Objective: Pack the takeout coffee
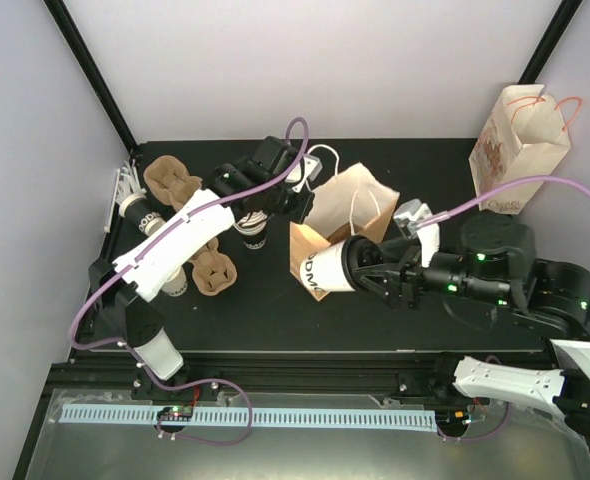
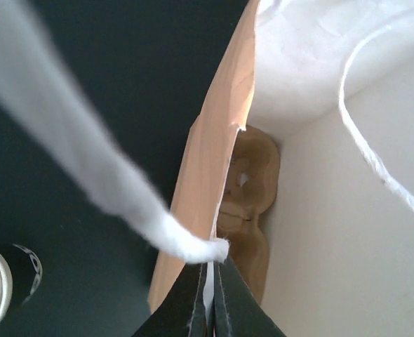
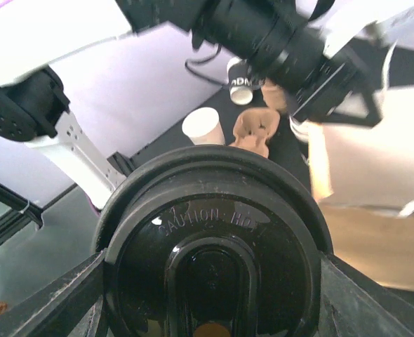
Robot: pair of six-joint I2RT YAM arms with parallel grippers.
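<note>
While my left gripper [image 1: 303, 203] grips one side of the brown kraft-paper bag [image 1: 353, 205] in the middle of the black worktop [image 1: 275, 315], the overhead view shows my right gripper [image 1: 367, 268] carrying a small white paper cup [image 1: 323, 270] on its side. Its base points at the bag's mouth. Whether the cup has passed the rim I cannot tell. More cups stand toward the worktop's left edge among brown moulded-pulp carriers [image 1: 213, 268], and a printed white paper bag [image 1: 520, 150] stands at the far right corner.

From my left wrist, my fingers [image 2: 229, 302] are pressed fully together on the top edge of the bag's wall. This draws the bag's wall [image 2: 207, 161] taut. I judge that I hold it this way to keep the mouth open for my other arm. Deep inside the bag sits another pulp carrier [image 2: 250, 184], the likely seat for the cup.

From my right wrist, the round black plastic lid [image 3: 210, 210] fills the view. My right jaws stand wide apart yet are clamped on the cup's lidded end, one finger [image 3: 67, 302] at each side. Gripping that end leaves the base free to go in first. The bag's open side [image 3: 375, 161] lies ahead on the right.
</note>
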